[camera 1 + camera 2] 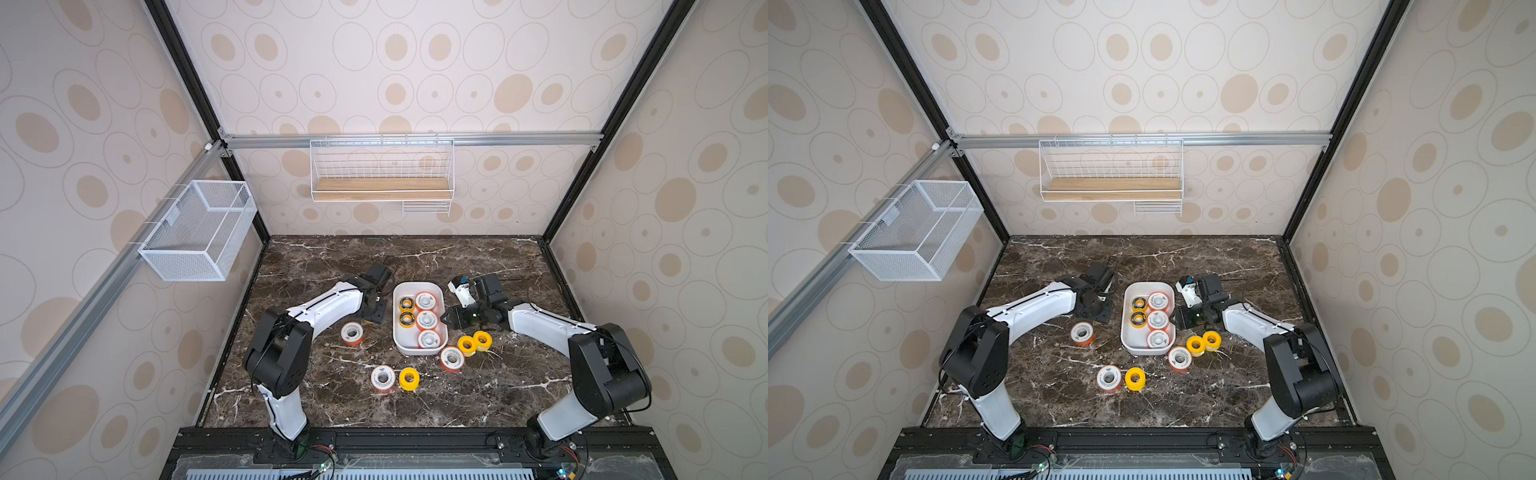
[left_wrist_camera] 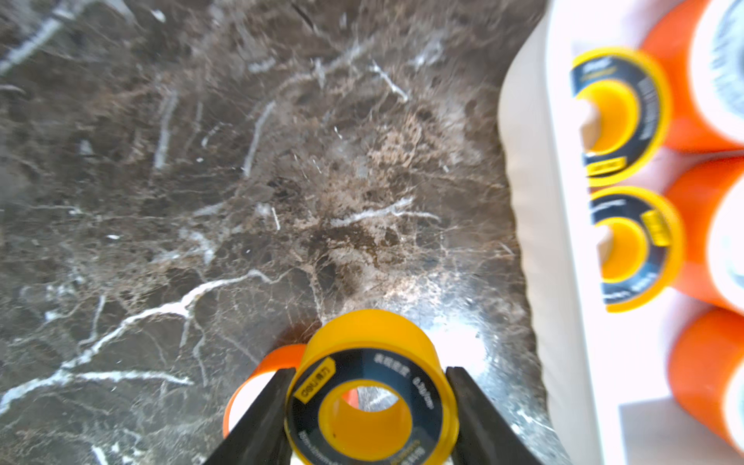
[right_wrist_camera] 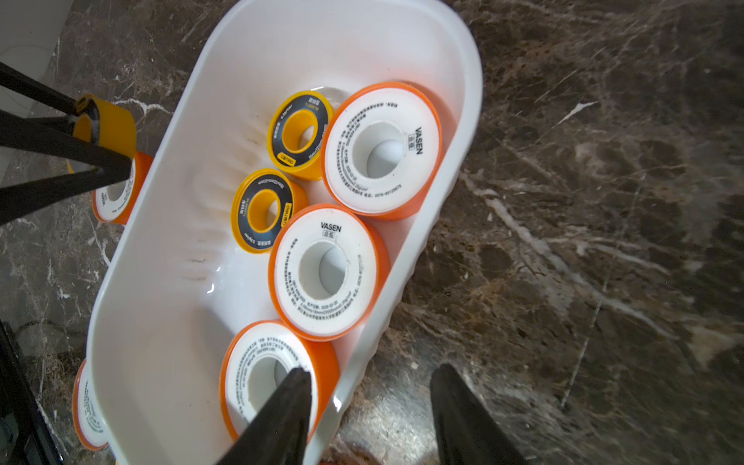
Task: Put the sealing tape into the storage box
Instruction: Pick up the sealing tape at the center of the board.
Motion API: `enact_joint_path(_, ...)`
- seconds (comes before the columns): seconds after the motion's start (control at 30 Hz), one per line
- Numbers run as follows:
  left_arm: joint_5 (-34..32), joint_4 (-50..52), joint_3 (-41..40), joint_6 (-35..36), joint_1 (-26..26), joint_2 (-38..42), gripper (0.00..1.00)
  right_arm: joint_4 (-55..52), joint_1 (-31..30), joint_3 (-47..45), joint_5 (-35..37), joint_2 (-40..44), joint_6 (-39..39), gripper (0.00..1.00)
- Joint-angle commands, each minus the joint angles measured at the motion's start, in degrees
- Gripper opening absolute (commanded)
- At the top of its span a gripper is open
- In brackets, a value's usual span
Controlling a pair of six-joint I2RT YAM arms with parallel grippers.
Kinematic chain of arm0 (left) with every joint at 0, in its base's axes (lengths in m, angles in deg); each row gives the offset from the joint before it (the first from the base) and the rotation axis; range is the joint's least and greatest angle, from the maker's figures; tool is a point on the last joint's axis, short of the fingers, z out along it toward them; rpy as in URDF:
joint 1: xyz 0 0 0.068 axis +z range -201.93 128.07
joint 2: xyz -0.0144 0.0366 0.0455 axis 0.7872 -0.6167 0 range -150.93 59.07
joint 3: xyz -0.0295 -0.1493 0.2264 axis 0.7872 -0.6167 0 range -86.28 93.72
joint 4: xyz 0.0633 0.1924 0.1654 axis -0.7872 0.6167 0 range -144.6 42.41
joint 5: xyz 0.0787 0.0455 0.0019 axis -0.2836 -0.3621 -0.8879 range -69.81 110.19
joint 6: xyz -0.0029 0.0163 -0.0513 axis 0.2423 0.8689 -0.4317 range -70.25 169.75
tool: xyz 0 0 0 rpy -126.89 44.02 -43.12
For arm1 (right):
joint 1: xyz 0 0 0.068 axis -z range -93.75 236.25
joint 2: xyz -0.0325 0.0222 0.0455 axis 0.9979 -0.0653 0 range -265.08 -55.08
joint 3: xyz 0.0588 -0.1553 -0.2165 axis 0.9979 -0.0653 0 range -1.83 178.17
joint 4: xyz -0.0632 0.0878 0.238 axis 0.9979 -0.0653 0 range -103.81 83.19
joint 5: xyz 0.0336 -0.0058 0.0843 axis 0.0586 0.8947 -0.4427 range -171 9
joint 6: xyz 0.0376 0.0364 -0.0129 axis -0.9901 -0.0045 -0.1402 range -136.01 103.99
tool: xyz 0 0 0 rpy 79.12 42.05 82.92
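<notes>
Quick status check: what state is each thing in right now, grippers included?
White plastic storage tub: upright, five spools inside.
Yellow dark-faced tape spool: clamped in left gripper.
Right gripper: open, empty, over tub wall.
Three white-faced orange spools, three yellow spools: loose, flat on marble table.
White mesh basket, wire shelf: empty.

**VASEN**, black print: white face of the middle orange-rimmed spool (image 3: pixel 358 282) and of the farthest orange-rimmed spool (image 3: pixel 418 161) from the right claw (image 3: pixel 372 370), both in the white tub (image 3: pixel 161 322). Surrounding fine print: unreadable.
**deli**, yellow tag: dark face of the yellow spool (image 2: pixel 370 338) gripped by the left claw (image 2: pixel 369 372).
</notes>
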Motion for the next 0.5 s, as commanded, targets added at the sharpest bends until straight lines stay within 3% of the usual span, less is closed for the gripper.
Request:
enact_joint_path(0.0, 1.02, 2.69, 2.72, -1.29, -0.35, 1.80, 0.59, 0.20, 0.28, 1.69, -1.75, -0.95, -0.52, 0.53)
enact_joint_path(0.3, 2.95, 4.77, 6.30, -1.83, -1.63, 1.72, 0.60, 0.03, 0.33, 2.35, -4.58, -2.05, -0.50, 0.50)
enact_joint_path(0.47, 2.38, 6.62, 9.21, -1.56, -3.88, 0.83, 0.60, -0.25, 0.26, 2.81, -5.35, -2.81, -0.43, 0.40)
